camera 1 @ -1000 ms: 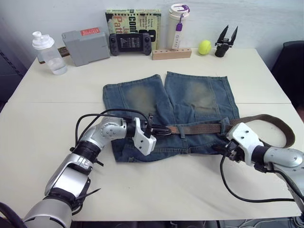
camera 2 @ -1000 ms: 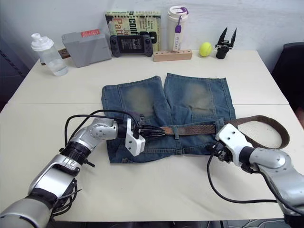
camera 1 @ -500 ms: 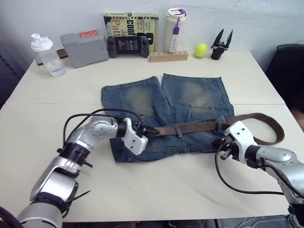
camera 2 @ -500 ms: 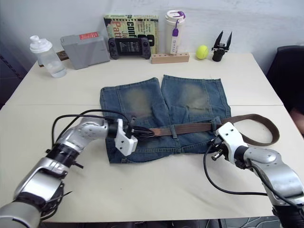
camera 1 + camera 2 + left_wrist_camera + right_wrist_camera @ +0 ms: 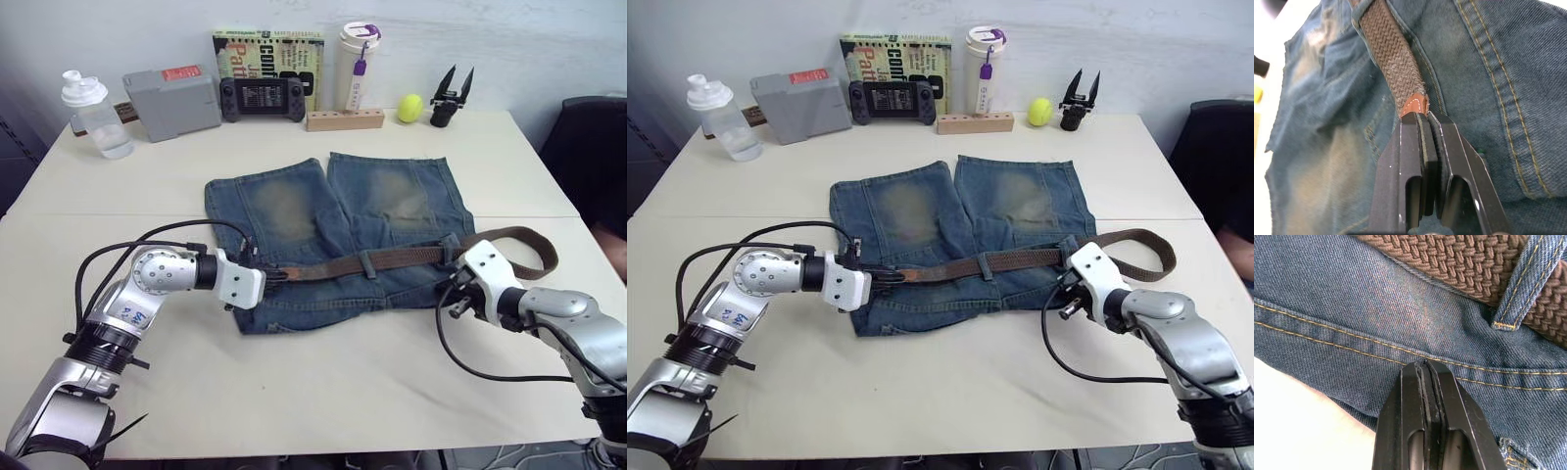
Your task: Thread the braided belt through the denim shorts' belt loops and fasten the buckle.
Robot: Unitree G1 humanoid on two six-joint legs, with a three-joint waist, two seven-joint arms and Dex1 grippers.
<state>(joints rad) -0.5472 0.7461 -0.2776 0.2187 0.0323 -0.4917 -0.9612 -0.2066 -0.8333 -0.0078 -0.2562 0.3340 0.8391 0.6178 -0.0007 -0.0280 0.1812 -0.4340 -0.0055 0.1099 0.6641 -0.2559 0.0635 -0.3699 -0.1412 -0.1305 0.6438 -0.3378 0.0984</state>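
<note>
Left gripper [image 5: 1422, 117]: clamped on belt [image 5: 392, 259] tip. Right gripper [image 5: 1425, 364]: pinching shorts [image 5: 323, 211] waistband. Pull tip level along waistband; keep waistband pinned.

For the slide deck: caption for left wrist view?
Left gripper shut on tan leather tip of dark brown braided belt over blue denim shorts.

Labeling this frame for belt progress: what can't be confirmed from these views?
- The buckle: not identifiable; the braided belt loops behind the right gripper in the head views.
- Belt tip: the left gripper covers everything past the tan end.
- Right gripper grip: shut at the denim shorts waistband seam; whether cloth is pinched is unclear.
- Belt loops: count under the strap is too small to tell.
</note>
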